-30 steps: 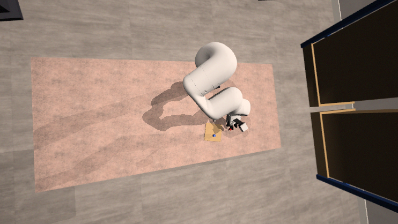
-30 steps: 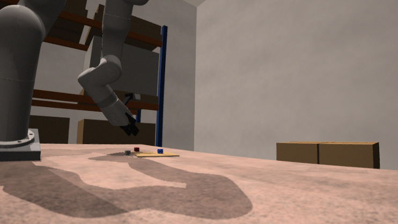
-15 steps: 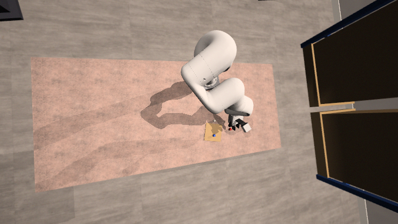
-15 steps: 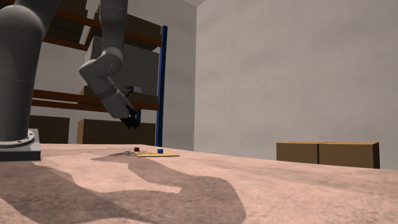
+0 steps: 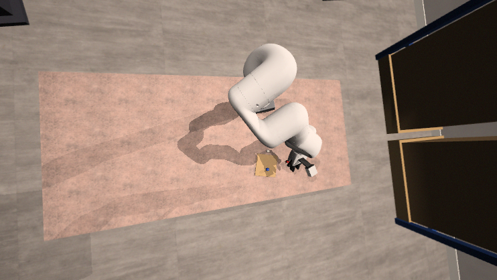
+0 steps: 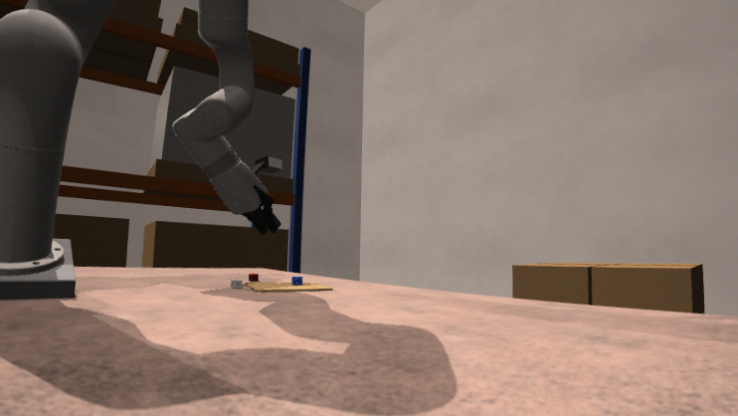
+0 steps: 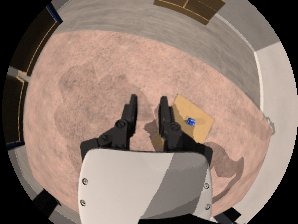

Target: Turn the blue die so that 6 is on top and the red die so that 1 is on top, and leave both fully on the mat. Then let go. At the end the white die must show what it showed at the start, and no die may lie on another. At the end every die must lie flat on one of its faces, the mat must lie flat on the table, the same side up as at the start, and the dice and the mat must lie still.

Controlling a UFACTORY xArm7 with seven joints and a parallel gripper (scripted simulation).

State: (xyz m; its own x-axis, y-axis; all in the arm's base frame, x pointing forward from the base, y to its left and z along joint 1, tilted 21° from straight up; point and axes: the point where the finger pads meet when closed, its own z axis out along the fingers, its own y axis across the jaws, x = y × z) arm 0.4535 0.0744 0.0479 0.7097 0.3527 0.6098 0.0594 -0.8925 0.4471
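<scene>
Gripper (image 5: 295, 169) (image 6: 270, 231) (image 7: 148, 103) slanting downward — fingers apart, blue die (image 5: 267, 169) (image 6: 296, 280) (image 7: 191, 121) on flat yellow mat (image 5: 261, 161) (image 6: 314, 288) (image 7: 187, 106)

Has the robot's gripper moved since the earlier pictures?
Yes. In the exterior view, the gripper is a little farther right, closer to the blue shelf post.
</scene>
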